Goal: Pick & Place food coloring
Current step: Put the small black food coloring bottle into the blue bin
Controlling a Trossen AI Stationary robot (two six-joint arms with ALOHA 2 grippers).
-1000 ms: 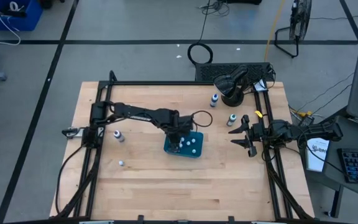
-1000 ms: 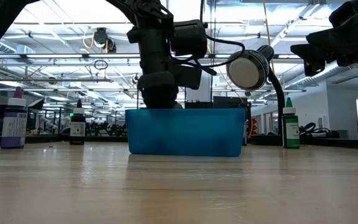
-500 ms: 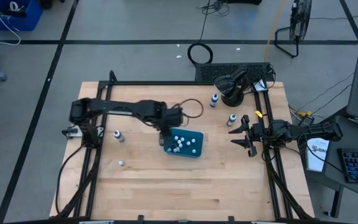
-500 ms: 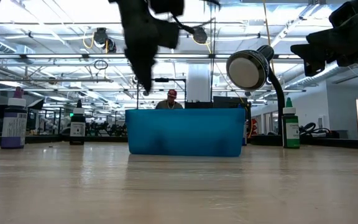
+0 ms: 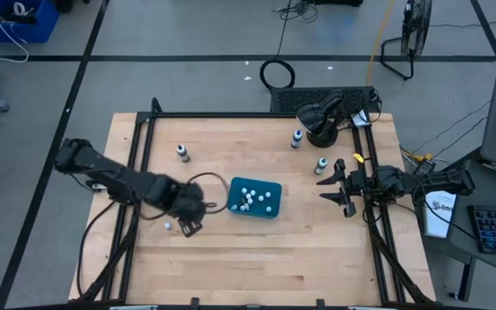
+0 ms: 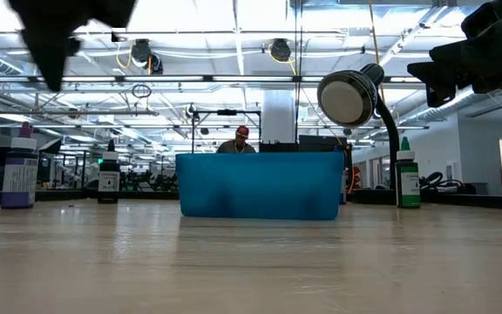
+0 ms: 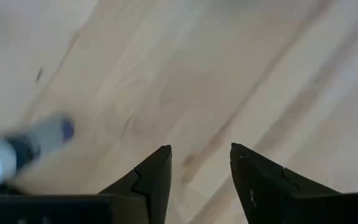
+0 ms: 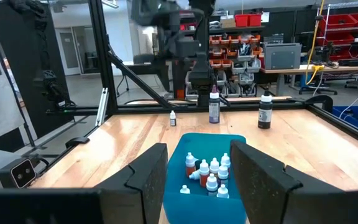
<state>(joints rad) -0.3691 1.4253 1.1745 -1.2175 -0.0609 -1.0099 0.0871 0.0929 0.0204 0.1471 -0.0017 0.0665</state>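
Only the high and right wrist views show small bottles crowded in the tray. Left gripper, fingers apart, hovers near a bottle by the table's left edge. Right gripper waits spread near the right edge, by the lamp.

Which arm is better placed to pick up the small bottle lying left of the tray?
The left. Its gripper hangs open right beside the small bottle. The right gripper waits open at the table's right edge, beyond the tray.

Bright overhead lighting; left wrist view motion-blurred, low view backlit.
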